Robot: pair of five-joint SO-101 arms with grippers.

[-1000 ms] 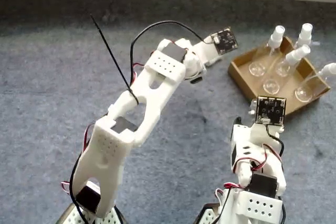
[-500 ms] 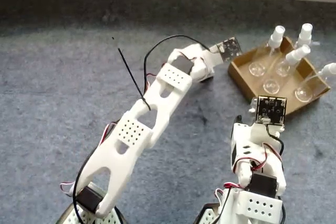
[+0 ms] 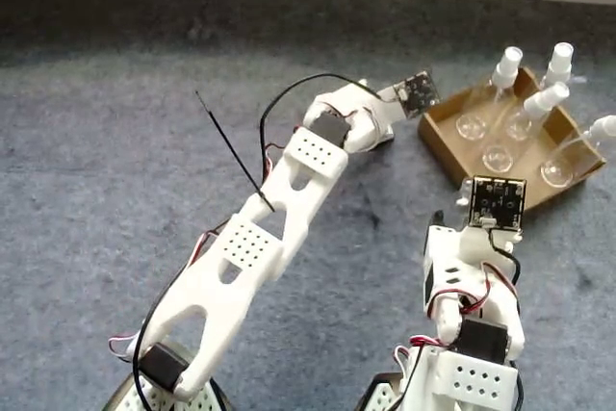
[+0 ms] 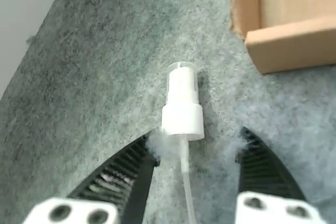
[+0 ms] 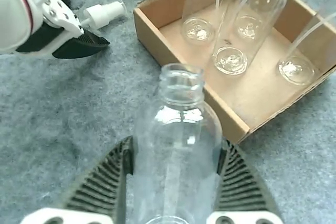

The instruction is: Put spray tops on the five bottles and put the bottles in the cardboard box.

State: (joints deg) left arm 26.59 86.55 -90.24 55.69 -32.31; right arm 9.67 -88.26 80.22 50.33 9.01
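Where the spray top [image 4: 182,108] lies on its side on the grey tabletop [image 4: 94,51], we see its long axis running straight out from the left pincer [image 4: 197,148]. Its nozzle head points away toward a corner of the cardboard box [image 4: 283,45], and its dip tube trails back between the fingers. That pincer is wide open, one finger either side of the collar, gripping nothing. We see the right pincer [image 5: 177,144] closed on a clear bottle [image 5: 178,108], whose open neck points toward the box.
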